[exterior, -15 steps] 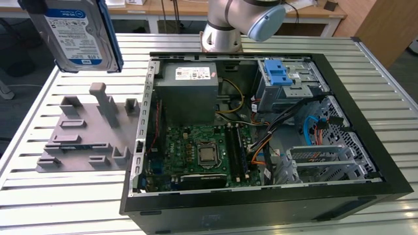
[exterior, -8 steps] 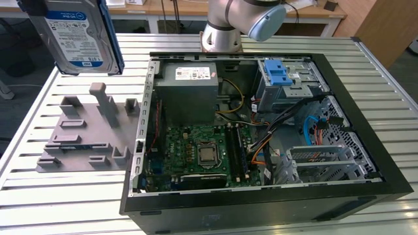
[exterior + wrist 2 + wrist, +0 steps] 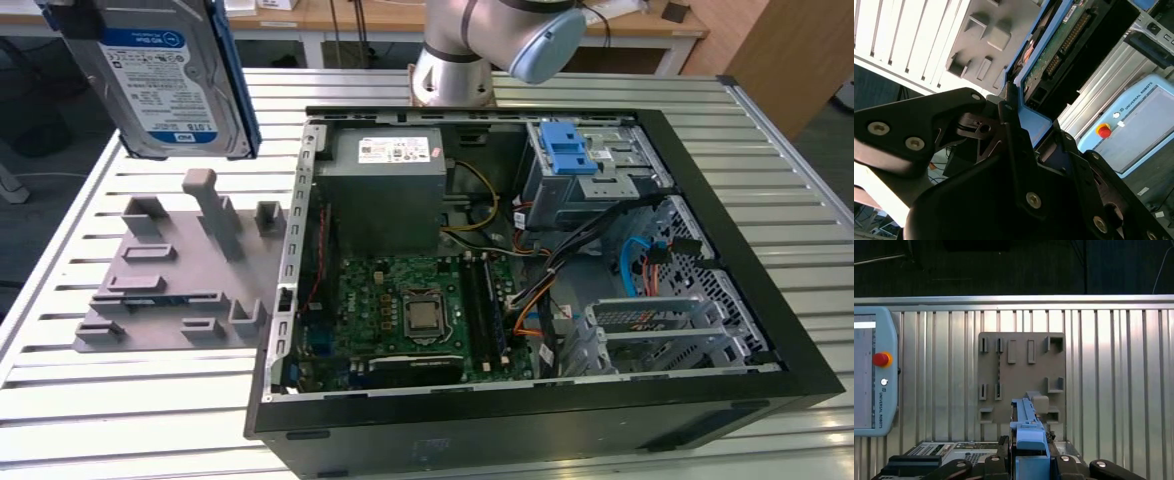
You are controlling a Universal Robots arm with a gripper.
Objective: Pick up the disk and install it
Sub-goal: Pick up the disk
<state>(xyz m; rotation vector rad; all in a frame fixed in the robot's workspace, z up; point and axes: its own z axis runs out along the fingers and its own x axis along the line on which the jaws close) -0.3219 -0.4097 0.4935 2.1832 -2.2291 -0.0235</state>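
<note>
Up at 10 o'clock, the flat silver disk (image 3: 167,70), likely stiff but fragile, is pinched at its blue frame (image 3: 1029,437) by the black gripper (image 3: 1035,131).

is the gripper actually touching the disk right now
Touching. In the second wrist view the gripper is shut on the disk, its fingers pressed against the disk's blue frame on both sides.
</note>
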